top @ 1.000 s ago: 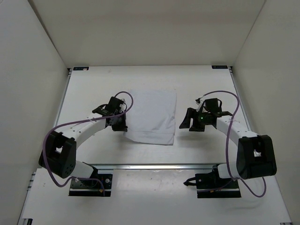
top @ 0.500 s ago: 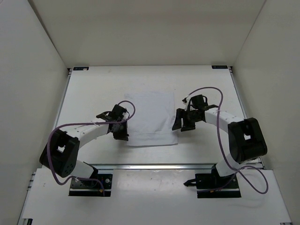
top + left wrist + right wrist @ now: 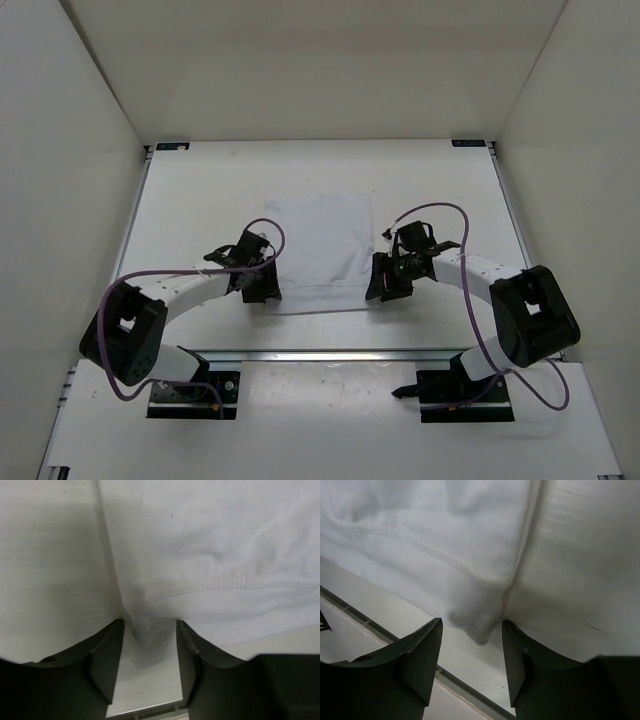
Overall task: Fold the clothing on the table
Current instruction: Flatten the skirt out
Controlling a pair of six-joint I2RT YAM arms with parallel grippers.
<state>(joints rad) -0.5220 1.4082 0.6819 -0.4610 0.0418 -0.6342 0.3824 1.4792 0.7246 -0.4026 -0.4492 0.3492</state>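
Observation:
The clothing [image 3: 320, 245] is a plain white garment lying flat on the table [image 3: 200, 200], near its middle. My left gripper [image 3: 262, 287] sits at the garment's near left corner. In the left wrist view the gripper [image 3: 149, 625] stands open, and a bunched bit of the clothing [image 3: 210, 540] lies loose between the fingers. My right gripper [image 3: 380, 281] is at the near right corner. It is also open in the right wrist view [image 3: 472, 622], with the clothing's hemmed corner [image 3: 475, 625] hanging between the fingers and touching neither.
A metal rail [image 3: 330, 353] runs along the table's near side, just nearer to me than both grippers, and shows as a dark groove [image 3: 375, 632] in the right wrist view. Black brackets [image 3: 171, 147] [image 3: 470, 143] mark the far corners. White walls close in left, right and back.
My left gripper slid toward the near edge at the garment's left corner and opened, letting the fabric go. My right gripper moved left and nearer, onto the right corner, its jaws narrowing.

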